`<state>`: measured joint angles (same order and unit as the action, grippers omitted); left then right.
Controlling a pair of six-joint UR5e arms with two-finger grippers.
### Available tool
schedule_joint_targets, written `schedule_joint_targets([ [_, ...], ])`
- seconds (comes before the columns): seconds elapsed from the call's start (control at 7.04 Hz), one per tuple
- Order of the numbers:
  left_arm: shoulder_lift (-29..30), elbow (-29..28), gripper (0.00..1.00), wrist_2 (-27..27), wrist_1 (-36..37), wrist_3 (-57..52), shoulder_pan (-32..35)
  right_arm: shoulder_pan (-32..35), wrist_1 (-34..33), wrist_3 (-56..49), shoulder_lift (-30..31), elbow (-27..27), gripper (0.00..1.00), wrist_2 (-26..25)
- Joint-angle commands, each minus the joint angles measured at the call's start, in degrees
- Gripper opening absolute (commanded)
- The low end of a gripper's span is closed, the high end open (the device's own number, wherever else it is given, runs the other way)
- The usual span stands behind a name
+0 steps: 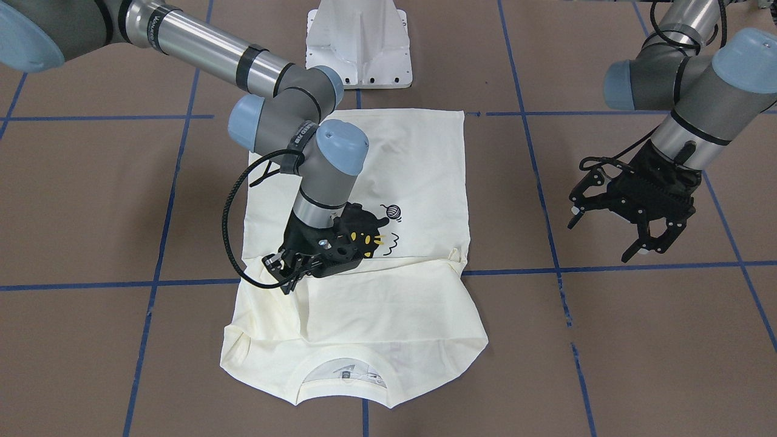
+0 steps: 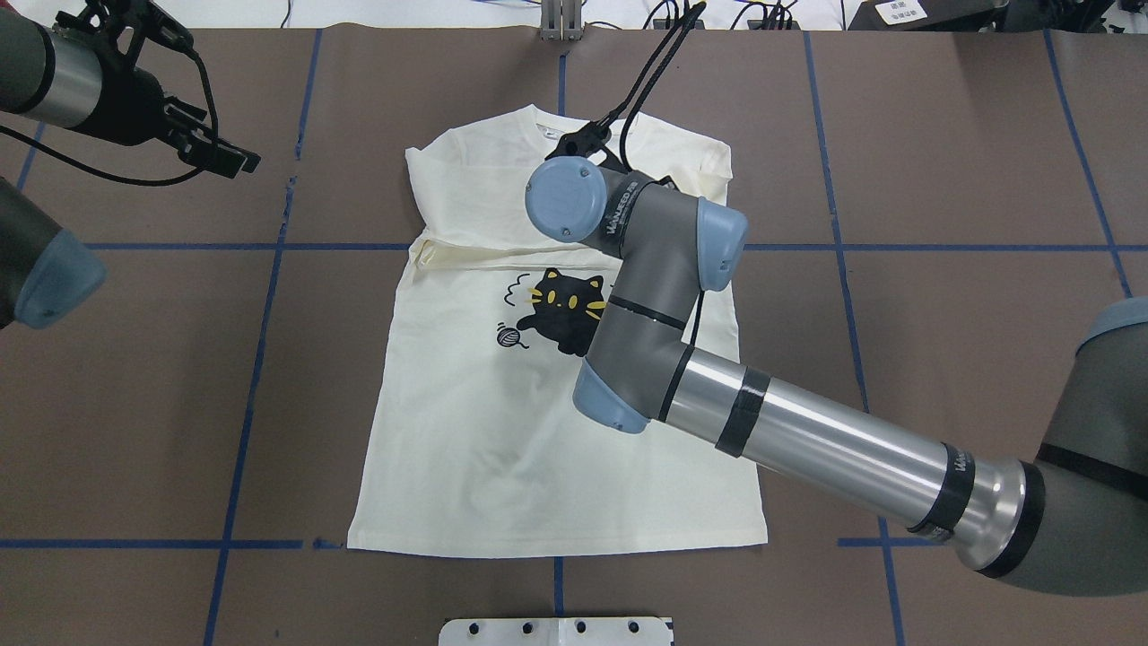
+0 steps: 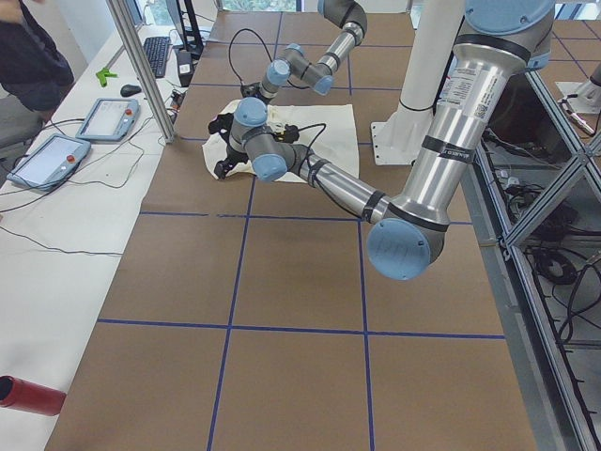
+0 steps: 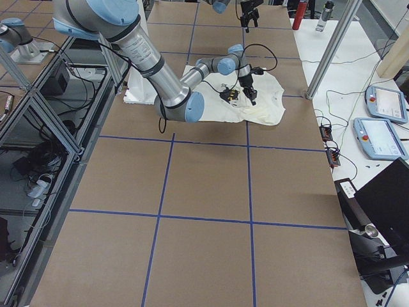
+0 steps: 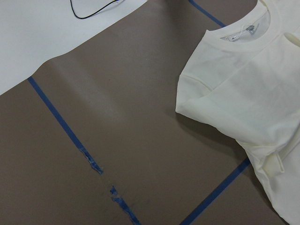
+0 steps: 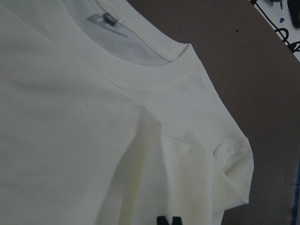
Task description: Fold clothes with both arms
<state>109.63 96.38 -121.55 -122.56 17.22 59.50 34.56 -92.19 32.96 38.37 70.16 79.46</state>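
Observation:
The cream shirt (image 1: 388,315) lies flat on the brown table, print up, with the collar on the side away from the robot. Its sleeves are folded in across the chest. The black cat print (image 2: 565,309) shows below the fold. My right gripper (image 1: 285,276) is down on the shirt at the folded sleeve by the shoulder. Its fingertips (image 6: 161,220) stand close together, and a crease in the cloth (image 6: 93,117) runs to them. My left gripper (image 1: 601,240) is open and empty, hanging above bare table well off the shirt's side. The left wrist view shows the shirt's collar and shoulder (image 5: 243,89).
The white pedestal base (image 1: 358,48) stands at the robot's edge of the table. Blue tape lines (image 1: 637,266) cross the brown table. Teach pendants (image 4: 377,137) and cables lie on the white bench beyond the far edge.

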Motion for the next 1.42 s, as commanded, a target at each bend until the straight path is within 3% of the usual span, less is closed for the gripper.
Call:
schedule_joint_targets([
  [0.0,0.0,0.0,1.0,0.1,0.0,0.0,0.0,2.3,0.3,-3.6,1.6,0.2,0.0,0.1],
  [0.28,0.1,0.0,1.0,0.2,0.0,0.0,0.0,3.7,0.3,-5.3,2.7,0.1,0.0,0.0],
  [0.43,0.1,0.0,1.0,0.3,0.0,0.0,0.0,4.0,0.3,-5.3,2.8,0.1,0.23,-0.1],
  [0.57,0.1,0.0,1.0,0.3,0.0,0.0,0.0,4.0,5.1,-4.5,3.8,-0.1,0.99,-0.3],
  [0.71,0.1,-0.1,1.0,0.3,0.0,-0.1,0.0,4.3,10.9,-3.5,5.3,-0.3,1.0,0.3],
  [0.85,0.1,0.0,1.0,0.4,0.0,0.0,0.0,6.2,11.7,-2.5,4.9,0.3,1.0,6.8],
  [0.99,0.1,0.0,1.0,0.4,0.0,0.1,0.0,8.7,11.8,1.2,5.0,3.8,1.0,15.9],
  [1.14,0.0,0.6,1.0,0.5,0.0,6.0,0.0,9.9,11.6,6.6,6.5,9.6,1.0,20.7],
  [1.28,-1.3,2.9,1.0,0.8,-1.6,14.8,-0.4,9.9,11.2,14.1,11.1,17.1,1.0,22.3],
])
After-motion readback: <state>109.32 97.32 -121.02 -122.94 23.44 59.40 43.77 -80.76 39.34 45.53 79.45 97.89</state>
